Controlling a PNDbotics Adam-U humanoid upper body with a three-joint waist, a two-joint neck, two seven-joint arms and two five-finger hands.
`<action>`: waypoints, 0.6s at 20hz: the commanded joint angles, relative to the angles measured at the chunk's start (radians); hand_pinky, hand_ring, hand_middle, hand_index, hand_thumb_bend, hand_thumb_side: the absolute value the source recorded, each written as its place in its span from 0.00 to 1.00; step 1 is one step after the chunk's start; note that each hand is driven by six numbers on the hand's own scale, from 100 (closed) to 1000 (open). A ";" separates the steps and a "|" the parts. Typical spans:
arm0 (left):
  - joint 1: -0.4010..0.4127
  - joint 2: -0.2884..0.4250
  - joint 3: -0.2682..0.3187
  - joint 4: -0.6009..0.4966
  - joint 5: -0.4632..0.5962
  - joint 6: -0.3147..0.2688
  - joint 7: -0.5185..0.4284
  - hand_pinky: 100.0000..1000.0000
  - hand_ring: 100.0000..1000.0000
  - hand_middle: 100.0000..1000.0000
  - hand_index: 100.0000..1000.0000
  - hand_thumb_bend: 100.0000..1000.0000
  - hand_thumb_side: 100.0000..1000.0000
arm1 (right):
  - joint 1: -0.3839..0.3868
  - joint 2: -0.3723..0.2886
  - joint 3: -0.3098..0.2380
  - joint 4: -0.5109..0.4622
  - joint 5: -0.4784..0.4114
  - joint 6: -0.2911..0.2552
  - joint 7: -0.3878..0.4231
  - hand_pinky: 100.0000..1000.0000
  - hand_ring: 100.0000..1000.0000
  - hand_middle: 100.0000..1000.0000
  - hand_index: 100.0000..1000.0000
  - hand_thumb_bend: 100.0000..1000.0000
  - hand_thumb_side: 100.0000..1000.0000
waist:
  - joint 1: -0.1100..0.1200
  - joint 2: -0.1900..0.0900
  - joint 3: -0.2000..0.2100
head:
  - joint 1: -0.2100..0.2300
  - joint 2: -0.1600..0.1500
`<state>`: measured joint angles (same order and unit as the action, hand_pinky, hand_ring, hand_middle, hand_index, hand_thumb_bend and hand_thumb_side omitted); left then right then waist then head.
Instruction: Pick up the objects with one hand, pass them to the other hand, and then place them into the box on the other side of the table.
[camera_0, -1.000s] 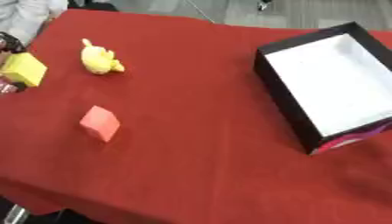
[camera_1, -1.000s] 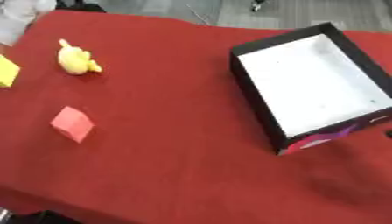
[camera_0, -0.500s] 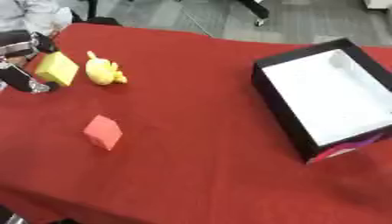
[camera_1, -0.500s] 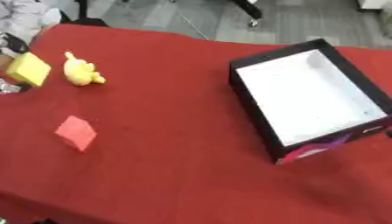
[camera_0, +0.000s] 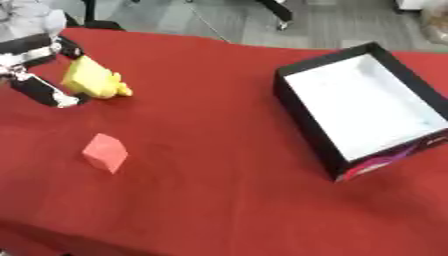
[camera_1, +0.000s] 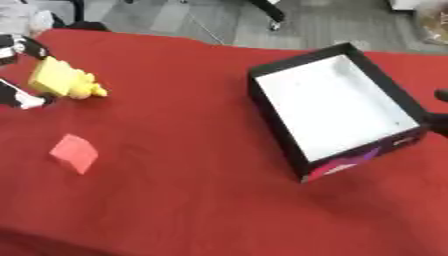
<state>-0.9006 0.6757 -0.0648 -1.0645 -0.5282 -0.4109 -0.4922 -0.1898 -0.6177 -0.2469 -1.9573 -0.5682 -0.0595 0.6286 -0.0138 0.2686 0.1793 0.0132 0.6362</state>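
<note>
My left hand (camera_0: 37, 70) comes in from the upper left and is shut on a yellow block (camera_0: 86, 76), with fingers above and below it. The block hangs just over a small yellow duck-like toy (camera_0: 116, 90), which shows only partly beside it. A red cube (camera_0: 106, 152) lies on the red tablecloth nearer to me, apart from the hand. The black box (camera_0: 302, 117) with a white inside stands at the right and holds nothing I can see. A dark bit of my right hand (camera_1: 440, 95) shows at the right edge beside the box.
The red cloth-covered table (camera_0: 210, 190) fills the view. Its far edge runs along the top, with grey floor and chair legs (camera_0: 276, 10) beyond it. A white cloth-like shape (camera_0: 31, 20) sits at the upper left corner.
My left hand has carried the yellow block rightward from the left edge until it is by the yellow toy. The camera has shifted too. The red cube and box stay put.
</note>
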 joint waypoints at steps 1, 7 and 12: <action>-0.004 -0.033 -0.006 -0.067 0.027 0.020 0.032 0.83 0.69 0.55 0.55 0.00 0.07 | -0.061 -0.067 0.040 -0.034 -0.001 -0.031 -0.010 1.00 0.95 1.00 1.00 0.00 0.41 | -0.002 -0.036 0.000 | -0.039 0.019; 0.027 -0.100 -0.021 -0.151 0.056 0.051 0.087 0.84 0.68 0.53 0.55 0.00 0.11 | -0.230 -0.081 0.131 0.015 0.022 -0.073 -0.001 1.00 0.97 1.00 1.00 0.00 0.40 | -0.005 -0.036 -0.008 | -0.066 0.031; 0.058 -0.148 -0.031 -0.219 0.060 0.051 0.139 0.84 0.68 0.53 0.55 0.00 0.12 | -0.330 -0.073 0.179 0.060 0.065 -0.089 0.014 1.00 0.99 1.00 1.00 0.00 0.38 | -0.005 -0.033 -0.012 | -0.097 0.040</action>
<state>-0.8304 0.5189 -0.0982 -1.2492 -0.4754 -0.3593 -0.3693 -0.5035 -0.6654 -0.0721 -1.8990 -0.5152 -0.1411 0.6391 -0.0138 0.2683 0.1671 -0.0749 0.6746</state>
